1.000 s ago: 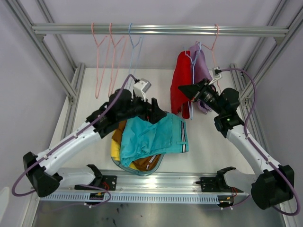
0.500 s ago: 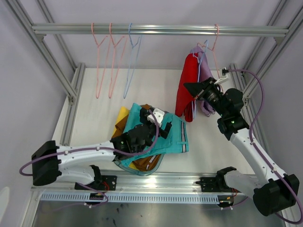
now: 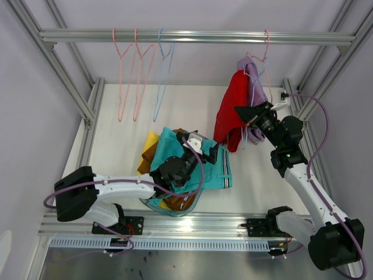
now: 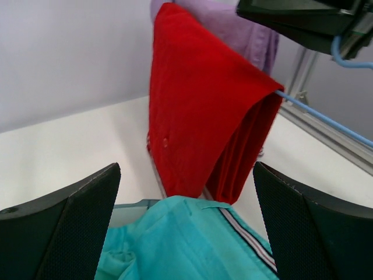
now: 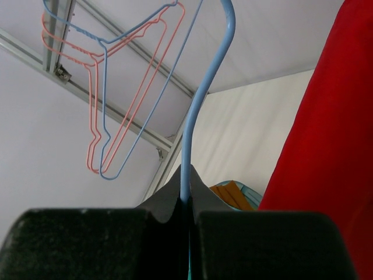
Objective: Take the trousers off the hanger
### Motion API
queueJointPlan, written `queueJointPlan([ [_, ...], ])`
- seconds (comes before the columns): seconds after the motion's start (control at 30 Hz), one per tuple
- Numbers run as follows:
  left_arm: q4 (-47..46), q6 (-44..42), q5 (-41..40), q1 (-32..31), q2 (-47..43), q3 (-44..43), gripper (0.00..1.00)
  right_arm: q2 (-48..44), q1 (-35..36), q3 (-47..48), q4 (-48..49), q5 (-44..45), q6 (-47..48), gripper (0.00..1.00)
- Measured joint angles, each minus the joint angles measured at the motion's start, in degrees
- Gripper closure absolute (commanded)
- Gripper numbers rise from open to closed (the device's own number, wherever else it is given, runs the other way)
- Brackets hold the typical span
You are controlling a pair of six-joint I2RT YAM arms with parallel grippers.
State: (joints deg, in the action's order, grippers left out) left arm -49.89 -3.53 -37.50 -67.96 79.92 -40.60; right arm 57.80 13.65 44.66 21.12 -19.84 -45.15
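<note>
Notably, the left gripper point(image 4: 186, 170), jaws wide and empty, sits low over the teal trousers point(image 4: 192, 239). It faces the red trousers point(image 4: 198, 105), which hang lengthwise ahead, toward the table's point(image 3: 116, 146) far right corner. The right gripper point(image 5: 189, 201) pinches their blue hanger point(image 5: 201, 99). Lilac trousers point(image 4: 233, 23) are largely hidden behind, and the hanger's hook is hard to make out.

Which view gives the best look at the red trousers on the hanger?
Left wrist: the red trousers fill mid-frame, folded over the blue hanger. Top external shows them small, beside the lilac trousers. Right wrist catches only their edge at the right.
</note>
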Motion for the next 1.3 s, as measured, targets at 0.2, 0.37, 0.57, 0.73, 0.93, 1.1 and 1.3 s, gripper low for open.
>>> queueJointPlan([
  [0.2,-1.92,-0.52,6.19,-0.02,4.07,-0.79,0.01,0.98,-2.03,-0.02,1.27,-2.14,-1.49,1.00],
  [0.37,-3.52,-2.49,9.05,-0.07,9.40,-2.05,0.01,2.62,-2.54,-0.02,2.58,-3.82,-2.23,1.00],
  [0.57,-7.72,-4.76,9.27,0.26,16.15,-3.52,0.02,2.58,-2.64,0.00,2.58,-4.63,-1.64,1.00],
  [0.73,-9.60,-6.14,9.66,1.36,19.32,-6.82,0.03,2.36,-2.64,0.74,0.39,-4.92,0.17,1.00],
  [0.93,-11.43,-8.04,10.27,3.28,22.01,-12.70,0.03,2.36,-2.64,1.55,-0.85,-5.35,1.49,1.00],
  [1.1,-11.72,-8.13,10.93,5.33,25.07,-16.76,0.04,2.34,-2.64,1.55,-0.96,-6.03,1.75,1.00],
  [1.3,-11.50,-8.09,10.91,7.74,30.18,-20.55,0.04,2.36,-2.62,1.55,-1.22,-6.21,2.86,1.00],
])
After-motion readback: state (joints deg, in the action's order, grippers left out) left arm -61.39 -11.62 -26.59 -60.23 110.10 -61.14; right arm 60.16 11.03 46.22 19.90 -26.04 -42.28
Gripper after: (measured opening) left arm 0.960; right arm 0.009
